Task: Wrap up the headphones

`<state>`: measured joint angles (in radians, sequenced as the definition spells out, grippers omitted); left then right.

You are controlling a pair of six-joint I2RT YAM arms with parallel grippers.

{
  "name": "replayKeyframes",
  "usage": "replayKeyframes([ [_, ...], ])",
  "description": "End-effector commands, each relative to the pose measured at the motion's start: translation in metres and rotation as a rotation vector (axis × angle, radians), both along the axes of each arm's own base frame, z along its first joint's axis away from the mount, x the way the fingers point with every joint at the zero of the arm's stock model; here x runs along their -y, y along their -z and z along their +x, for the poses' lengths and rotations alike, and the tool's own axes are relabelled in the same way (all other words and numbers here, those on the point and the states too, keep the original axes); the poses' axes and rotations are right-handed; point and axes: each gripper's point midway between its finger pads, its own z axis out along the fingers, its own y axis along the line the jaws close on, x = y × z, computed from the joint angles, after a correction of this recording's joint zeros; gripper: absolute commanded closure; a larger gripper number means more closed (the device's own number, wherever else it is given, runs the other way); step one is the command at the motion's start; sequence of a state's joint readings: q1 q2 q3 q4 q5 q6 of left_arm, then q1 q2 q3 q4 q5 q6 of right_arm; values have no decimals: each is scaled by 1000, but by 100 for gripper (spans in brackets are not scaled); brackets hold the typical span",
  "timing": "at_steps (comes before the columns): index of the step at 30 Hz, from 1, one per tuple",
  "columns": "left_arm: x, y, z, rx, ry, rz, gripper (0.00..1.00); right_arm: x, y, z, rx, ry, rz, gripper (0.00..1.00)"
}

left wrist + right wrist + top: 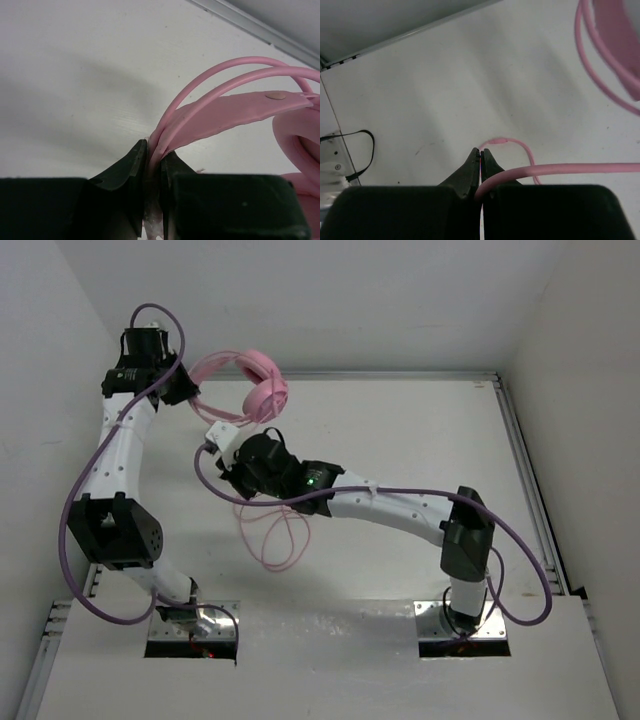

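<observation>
left gripper (pixel 153 150) is clamped on the headband (pixel 225 107), anchoring the pink headphones (pixel 262 388) above the far left of the counter (pixel 400 430). right gripper (pixel 481 154) is closed on the cord (pixel 570 168), apparently to lead it around them.

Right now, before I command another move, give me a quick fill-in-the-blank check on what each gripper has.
The left gripper is shut on the ____ of the headphones.
The right gripper is shut on the thin pink ____.
In the top view, the headphones are near the far ____ corner of the table.
Missing words: headband; cord; left.
</observation>
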<state>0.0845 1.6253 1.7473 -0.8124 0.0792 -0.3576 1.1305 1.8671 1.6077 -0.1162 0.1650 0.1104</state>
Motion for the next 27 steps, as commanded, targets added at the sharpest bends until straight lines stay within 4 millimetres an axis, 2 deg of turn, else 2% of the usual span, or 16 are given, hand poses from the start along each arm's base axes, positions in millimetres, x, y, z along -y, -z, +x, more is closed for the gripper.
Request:
replayKeyframes([
  [1, -5, -54, 18, 226, -18, 38, 100, -5, -35, -7, 20, -77, -23, 100],
  [2, -6, -50, 17, 225, 29, 94, 100, -1, -36, -8, 13, -74, -49, 100],
  [3, -5, -42, 17, 217, 54, 131, 100, 1, -54, -4, 33, -63, -31, 100],
  [6, -10, -26, 18, 216, 177, 323, 100, 22, -79, 7, 19, -16, -34, 100],
  [7, -14, -22, 18, 210, 246, 435, 100, 37, -85, 16, -5, 3, -48, 100],
  [8, -14, -17, 18, 202, 287, 478, 100, 46, -87, 20, -24, 12, -54, 100],
  [9, -14, -14, 16, 196, 332, 523, 100, 63, -90, 34, -37, 46, -68, 100],
  [10, -17, -8, 14, 180, 392, 598, 100, 80, -83, 36, -68, 67, -115, 100],
  [13, -9, -10, 9, 193, 525, 687, 100, 120, -76, 56, -91, 139, -184, 100],
  [17, 28, -19, -5, 261, 734, 690, 100, 150, -69, 85, 57, 210, -351, 100],
  [20, 65, -15, -22, 264, 878, 690, 100, 156, -82, 111, 177, 273, -380, 100],
  [21, 74, -16, -29, 265, 901, 697, 100, 156, -95, 124, 224, 318, -345, 100],
  [22, 93, -14, -36, 271, 942, 698, 100, 154, -105, 130, 249, 325, -313, 100],
  [23, 96, -4, -40, 248, 941, 706, 100, 149, -112, 134, 269, 319, -285, 100],
  [24, 104, -7, -46, 260, 937, 685, 100, 143, -128, 140, 305, 325, -218, 100],
  [27, 129, -12, -58, 276, 939, 550, 100, 132, -145, 149, 322, 326, -110, 100],
])
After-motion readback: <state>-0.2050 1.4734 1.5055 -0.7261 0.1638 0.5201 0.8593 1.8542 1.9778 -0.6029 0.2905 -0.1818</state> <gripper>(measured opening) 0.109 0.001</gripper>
